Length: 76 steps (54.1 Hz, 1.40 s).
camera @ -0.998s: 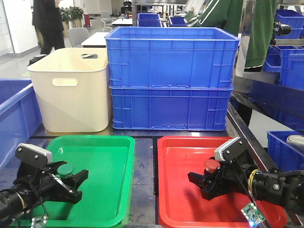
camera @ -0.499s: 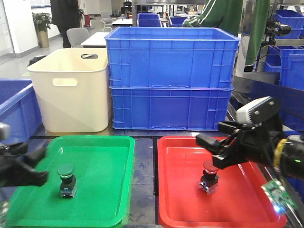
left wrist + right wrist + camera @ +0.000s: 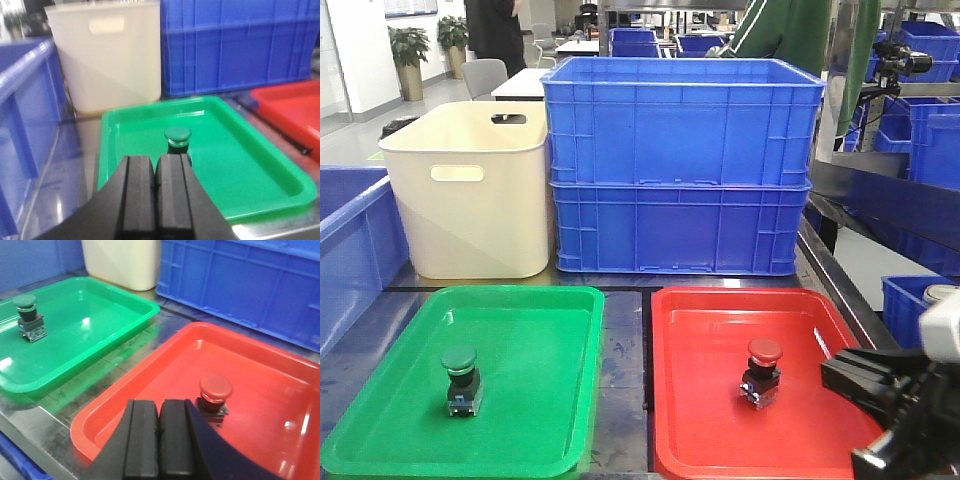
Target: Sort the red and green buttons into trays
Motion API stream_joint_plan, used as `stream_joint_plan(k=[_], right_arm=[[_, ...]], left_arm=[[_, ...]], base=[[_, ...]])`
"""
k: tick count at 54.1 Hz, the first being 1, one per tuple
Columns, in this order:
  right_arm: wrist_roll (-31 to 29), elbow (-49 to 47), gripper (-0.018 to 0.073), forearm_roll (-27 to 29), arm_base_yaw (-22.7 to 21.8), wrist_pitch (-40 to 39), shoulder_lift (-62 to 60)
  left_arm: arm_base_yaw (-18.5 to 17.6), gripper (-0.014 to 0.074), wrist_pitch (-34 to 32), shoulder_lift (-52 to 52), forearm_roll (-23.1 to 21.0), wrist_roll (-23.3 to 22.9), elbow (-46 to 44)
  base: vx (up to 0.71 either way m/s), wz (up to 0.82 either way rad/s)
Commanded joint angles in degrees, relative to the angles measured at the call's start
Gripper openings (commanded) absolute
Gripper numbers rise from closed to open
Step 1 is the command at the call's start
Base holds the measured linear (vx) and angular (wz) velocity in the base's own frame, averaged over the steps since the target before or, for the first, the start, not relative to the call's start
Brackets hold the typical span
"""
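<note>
The green button [image 3: 460,362] stands upright in the green tray [image 3: 520,295], near its middle. In the red tray [image 3: 720,440] the red button [image 3: 764,352] stands upright near the centre. My left gripper [image 3: 156,160] is shut on nothing, pulled back from the green button [image 3: 178,135], which stands just beyond its tips over the green tray [image 3: 260,165]. It is out of the front view. My right gripper [image 3: 160,402] is also shut and empty, near the red tray's [image 3: 280,390] front rim, with the red button [image 3: 216,387] slightly ahead and to the right. The right arm [image 3: 910,400] shows at the lower right corner.
Behind the trays stand a cream tub [image 3: 470,190] and two stacked blue crates [image 3: 680,160]. Another blue crate [image 3: 350,240] flanks the green tray on the left. More blue bins [image 3: 920,300] sit low on the right. People stand at the back.
Both grippers have let go of the buttons and drawn back toward the near edge. The left arm has left the front view; the right has dropped to the lower right corner. Both now shut.
</note>
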Motion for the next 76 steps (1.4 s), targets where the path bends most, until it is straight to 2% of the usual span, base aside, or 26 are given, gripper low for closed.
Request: stream_joint_plan(k=[1, 9, 21, 25, 27, 29, 31, 34, 36, 40, 45, 47, 49, 56, 76], right_arm=[[-0.2, -0.4, -0.0011, 1.9, -0.1, 1.6, -3.0], [-0.2, -0.3, -0.0011, 1.9, -0.1, 1.6, -3.8], [-0.2, -0.3, -0.0011, 1.9, -0.1, 1.7, -3.8], [-0.2, -0.3, -0.0011, 1.9, -0.1, 1.7, -3.8], [-0.2, -0.3, -0.0011, 1.9, -0.1, 1.7, -3.8], [-0.2, -0.3, -0.0011, 1.9, -0.1, 1.7, -3.8], [-0.2, -0.3, -0.0011, 1.9, -0.1, 1.7, -3.8], [-0.2, -0.3, -0.0011, 2.0, -0.1, 1.6, -3.8], [-0.2, -0.3, -0.0011, 1.9, -0.1, 1.6, -3.8], [-0.2, -0.3, -0.0011, 1.9, -0.1, 1.5, -3.8], [-0.2, -0.3, -0.0011, 1.9, -0.1, 1.7, -3.8], [-0.2, -0.3, -0.0011, 1.9, -0.1, 1.7, -3.8], [-0.2, -0.3, -0.0011, 1.9, -0.1, 1.7, -3.8], [-0.2, -0.3, -0.0011, 1.9, -0.1, 1.7, -3.8], [-0.2, -0.3, -0.0011, 1.8, -0.1, 1.7, -3.8]], left_arm=[[-0.2, -0.0006, -3.6, -3.7, -1.0, -0.5, 0.1], [-0.2, -0.0006, -2.7, -7.5, -1.0, -0.5, 1.5], [-0.2, -0.0006, -2.6, -7.7, -1.0, -0.5, 1.5], [-0.2, -0.0006, -2.4, -7.7, -3.3, 0.0, 1.5], [-0.2, -0.0006, -1.4, -7.8, -6.0, 2.8, 1.5], [-0.2, -0.0006, 0.4, -8.2, -10.7, 6.3, 1.8], [-0.2, -0.0006, 1.8, -9.3, -14.7, 10.5, 2.7], [-0.2, -0.0006, 3.7, -12.9, -21.6, 19.1, 5.7], [-0.2, -0.0006, 4.0, -15.4, -23.9, 22.6, 7.9], [-0.2, -0.0006, 3.9, -21.8, -26.4, 27.2, 12.9], [-0.2, -0.0006, 4.6, -29.9, -29.2, 30.0, 17.8], [-0.2, -0.0006, 10.5, -32.4, -30.0, 31.5, 17.4], [-0.2, -0.0006, 13.0, -34.3, -30.7, 32.6, 17.4], [-0.2, -0.0006, 16.2, -33.0, -31.9, 32.8, 17.4], [-0.2, -0.0006, 16.5, -33.0, -31.9, 32.8, 17.4]], base=[[0.00, 0.00], [0.00, 0.00], [0.00, 0.00], [0.00, 0.00], [0.00, 0.00], [0.00, 0.00], [0.00, 0.00], [0.00, 0.00], [0.00, 0.00], [0.00, 0.00], [0.00, 0.00], [0.00, 0.00], [0.00, 0.00], [0.00, 0.00], [0.00, 0.00]])
